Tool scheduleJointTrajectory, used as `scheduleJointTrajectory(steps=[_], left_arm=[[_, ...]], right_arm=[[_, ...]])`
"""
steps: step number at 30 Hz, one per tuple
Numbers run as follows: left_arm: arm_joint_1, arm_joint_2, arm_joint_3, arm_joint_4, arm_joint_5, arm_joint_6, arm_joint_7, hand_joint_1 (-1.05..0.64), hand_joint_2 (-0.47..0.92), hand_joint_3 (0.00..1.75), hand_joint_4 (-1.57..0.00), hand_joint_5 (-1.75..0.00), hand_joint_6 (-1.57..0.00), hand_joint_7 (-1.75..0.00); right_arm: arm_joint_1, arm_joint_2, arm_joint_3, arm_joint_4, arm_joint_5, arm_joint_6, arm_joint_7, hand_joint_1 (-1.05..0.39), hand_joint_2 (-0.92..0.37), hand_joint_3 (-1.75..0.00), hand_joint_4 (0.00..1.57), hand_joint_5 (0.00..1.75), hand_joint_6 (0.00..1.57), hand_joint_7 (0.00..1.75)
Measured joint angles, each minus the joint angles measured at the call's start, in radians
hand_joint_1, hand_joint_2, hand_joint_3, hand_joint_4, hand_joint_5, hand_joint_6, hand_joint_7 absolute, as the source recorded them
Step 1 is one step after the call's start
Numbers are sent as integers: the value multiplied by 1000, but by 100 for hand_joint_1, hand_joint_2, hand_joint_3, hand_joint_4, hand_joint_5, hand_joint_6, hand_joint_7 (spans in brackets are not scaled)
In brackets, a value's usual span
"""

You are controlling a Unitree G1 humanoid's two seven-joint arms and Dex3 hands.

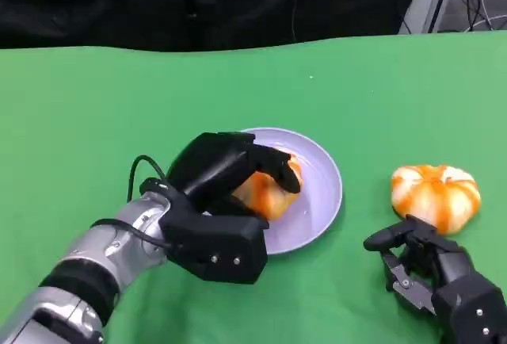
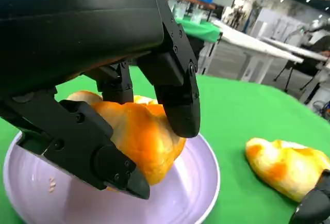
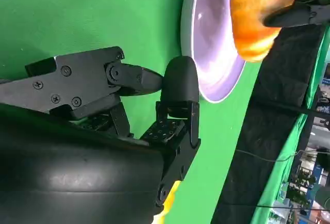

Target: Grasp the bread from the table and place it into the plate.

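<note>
One bread in left hand's grip, over the plate.

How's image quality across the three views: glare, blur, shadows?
Head view: even, soft lighting, sharp; faint shadow under the left hand on the plate. Left wrist view: bread sharp, glossy highlight on the hand's shell, far room slightly soft. Right wrist view: turned sideways, right hand crisp, no glare on the green cloth.

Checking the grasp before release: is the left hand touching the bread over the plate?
Touching. The left wrist view shows the left hand with its black fingers pressed against the bread on both sides, above the plate.
</note>
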Motion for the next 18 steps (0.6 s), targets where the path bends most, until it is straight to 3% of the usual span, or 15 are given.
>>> scheduleJointTrajectory(steps=[1,2,4,9,13,14,15,18], left_arm=[[-2,-2,-1,7,0,-1,-2,-20,92,13,-73,-41,-81,-8],[-5,-2,-6,15,2,-1,-6,-23,92,14,-73,-24,-76,-4],[-15,-1,-24,31,14,-1,-7,-30,92,18,-68,-7,-63,-1],[-27,-1,-31,40,20,2,-30,-56,92,32,-50,-1,-34,0],[-27,-1,-28,40,4,26,-57,-59,92,35,-48,0,-30,0],[-27,-1,-27,40,2,30,-61,-77,92,57,-36,0,-20,0],[-27,-1,-25,38,-12,31,-86,-84,92,66,-31,0,-16,0],[-27,1,-11,25,-58,41,-200,-94,92,80,-21,0,-13,0]], right_arm=[[0,0,0,0,0,-1,0,-30,-92,-43,69,175,69,127],[0,0,1,0,0,-1,-2,-30,-92,-43,69,175,69,127],[0,1,2,0,-5,-1,-9,-30,-92,-43,69,175,69,128],[0,3,3,1,-9,-2,-16,-30,-92,-43,70,175,69,128],[-1,3,3,3,-14,-4,-20,-30,-92,-43,70,175,69,129],[-1,3,3,3,-14,-4,-20,-29,-92,-43,70,175,68,129],[-1,3,3,4,-14,-5,-18,-28,-92,-43,69,175,67,128],[-2,4,1,5,0,-5,-2,-27,-92,-43,70,175,68,127]])
